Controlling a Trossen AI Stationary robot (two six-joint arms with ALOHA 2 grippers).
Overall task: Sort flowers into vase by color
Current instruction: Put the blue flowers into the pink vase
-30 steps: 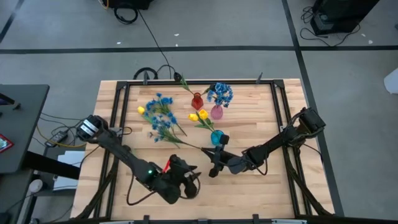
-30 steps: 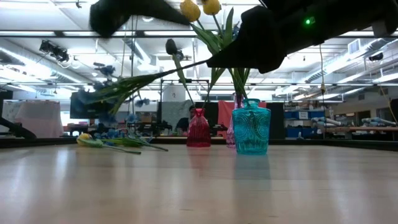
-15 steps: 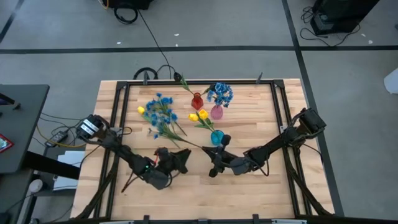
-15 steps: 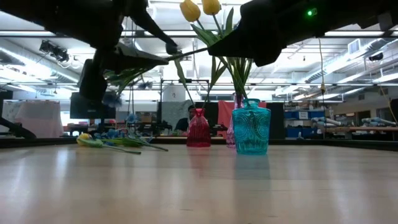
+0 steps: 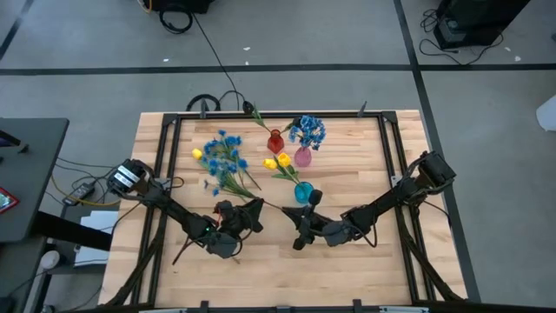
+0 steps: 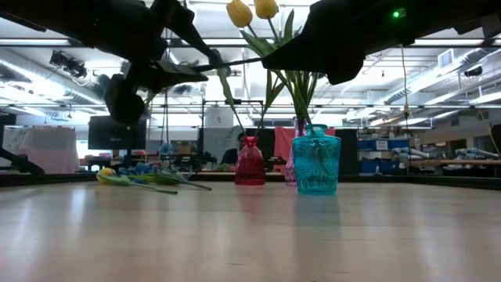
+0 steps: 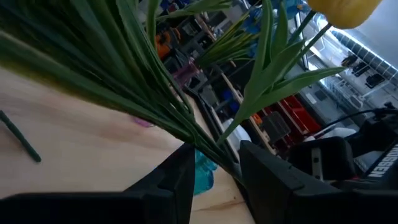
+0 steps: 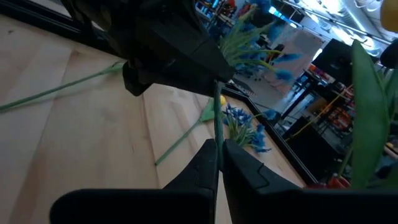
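Both grippers are at one flower stem [image 8: 216, 118] in midair near the teal vase [image 5: 302, 192]: right gripper [image 8: 219, 163] clamped shut, left gripper [image 7: 214, 165] part open around it. I'd close the left, then release the right gently, no tugging

I see a blue spray [image 5: 307, 130] standing in the pink vase [image 5: 302, 157], two yellow tulips [image 5: 277, 162] leaning out of the teal vase [image 5: 301, 192], and a dark bloom's stem [image 5: 258, 118] slanting from the red vase [image 5: 275, 142]. A loose bunch of blue sprays [image 5: 224, 161] with one yellow bud [image 5: 197, 154] lies flat on the surface [image 5: 382, 165], left of the vases. One green stem [image 8: 216, 118] hangs in the air, pinched only by the right gripper.
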